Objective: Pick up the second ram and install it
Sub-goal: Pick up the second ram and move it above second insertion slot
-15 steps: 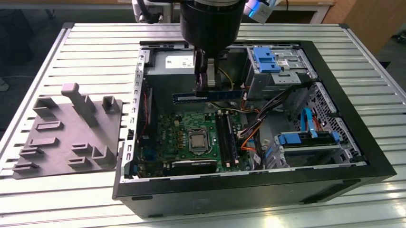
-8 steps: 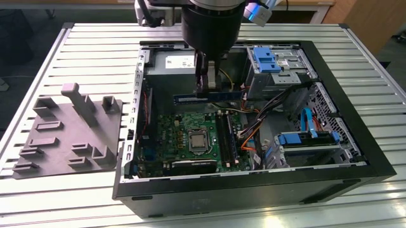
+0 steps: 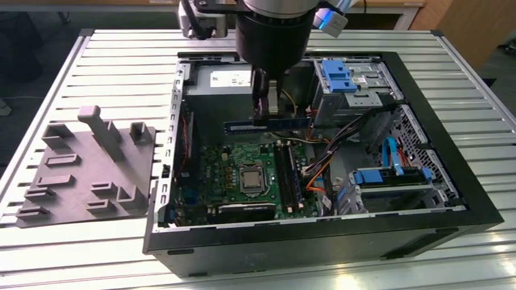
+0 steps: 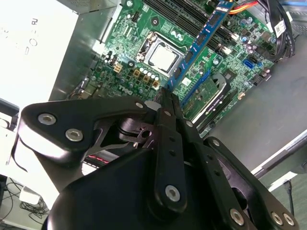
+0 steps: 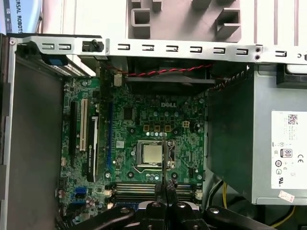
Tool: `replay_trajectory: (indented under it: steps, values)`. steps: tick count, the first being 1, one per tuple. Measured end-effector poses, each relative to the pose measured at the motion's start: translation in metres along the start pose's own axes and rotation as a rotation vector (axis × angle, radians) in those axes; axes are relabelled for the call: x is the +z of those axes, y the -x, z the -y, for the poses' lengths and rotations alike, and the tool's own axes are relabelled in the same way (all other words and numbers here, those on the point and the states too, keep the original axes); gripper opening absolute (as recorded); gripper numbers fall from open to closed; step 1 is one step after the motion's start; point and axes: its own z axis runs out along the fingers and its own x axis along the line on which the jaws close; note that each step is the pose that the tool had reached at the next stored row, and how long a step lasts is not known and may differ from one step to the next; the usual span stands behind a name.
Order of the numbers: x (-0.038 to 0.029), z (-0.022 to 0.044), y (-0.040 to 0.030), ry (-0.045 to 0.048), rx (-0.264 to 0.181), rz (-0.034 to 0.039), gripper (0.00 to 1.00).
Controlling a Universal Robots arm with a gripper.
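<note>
Grey tabletop [image 3: 105, 54] holds an open computer case [image 3: 322, 241] in its middle — over the green board [image 3: 234, 163] inside, the tool [image 3: 270, 118] is clamped on the memory stick [image 3: 240, 126].

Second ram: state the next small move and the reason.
Probably rotate the wrist to line it up. The end effector grips the second ram above the motherboard, and the stick lies crosswise to the memory slots.
</note>
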Motion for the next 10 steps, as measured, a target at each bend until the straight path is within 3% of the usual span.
replay_trajectory:
  steps: [10]
  values:
    - [0.0064, 0.0047, 0.0007, 0.0001, 0.000, -0.0001, 0.12]
